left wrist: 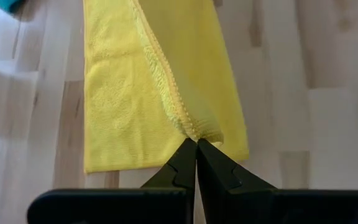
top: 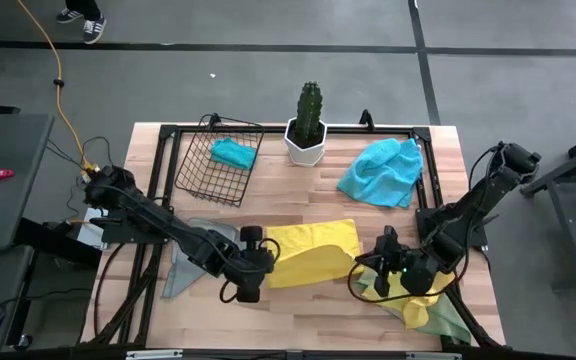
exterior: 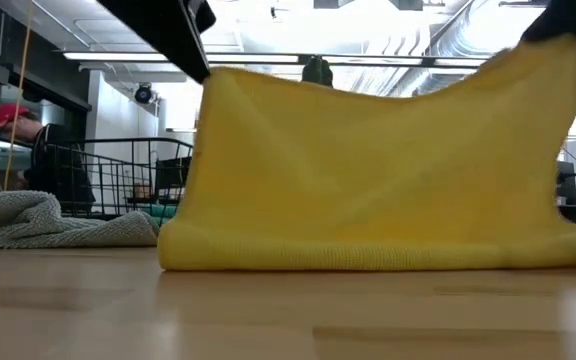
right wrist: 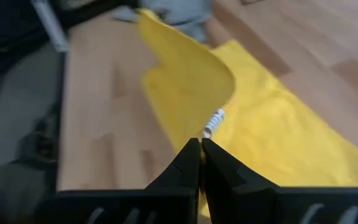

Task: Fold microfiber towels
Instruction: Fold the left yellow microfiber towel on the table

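Note:
A bright yellow towel [top: 313, 252] lies mid-table near the front edge, between my two grippers. My left gripper [top: 260, 268] is shut on its left end and my right gripper [top: 381, 262] on its right end. In the low view the yellow towel [exterior: 368, 170] stands up like a sheet, its lower fold [exterior: 368, 258] resting on the wood. A grey towel [top: 183, 252] lies under my left arm. A turquoise towel [top: 383, 170] lies crumpled at the back right. Another turquoise one [top: 233, 152] sits in the wire basket [top: 213, 170]. My left gripper pinches a hemmed corner of the yellow towel [left wrist: 196, 132] between its two fingertips, coming slanting down from the table's left. That corner is lifted, and the cloth runs from it down to a layer lying flat on the table [left wrist: 114, 124]. My right gripper pinches the towel's corner by the small white tag [right wrist: 214, 123] between its fingertips, slanting down from the table's right. The corner is raised and the cloth curls away from it, slack, down to the part on the table [right wrist: 291, 143].
A potted cactus [top: 309, 122] stands at the back centre. A pale green and yellow cloth [top: 433, 310] lies at the front right corner under my right arm. A black frame [top: 168, 140] runs around the tabletop. Bare wood shows between the basket and the yellow towel.

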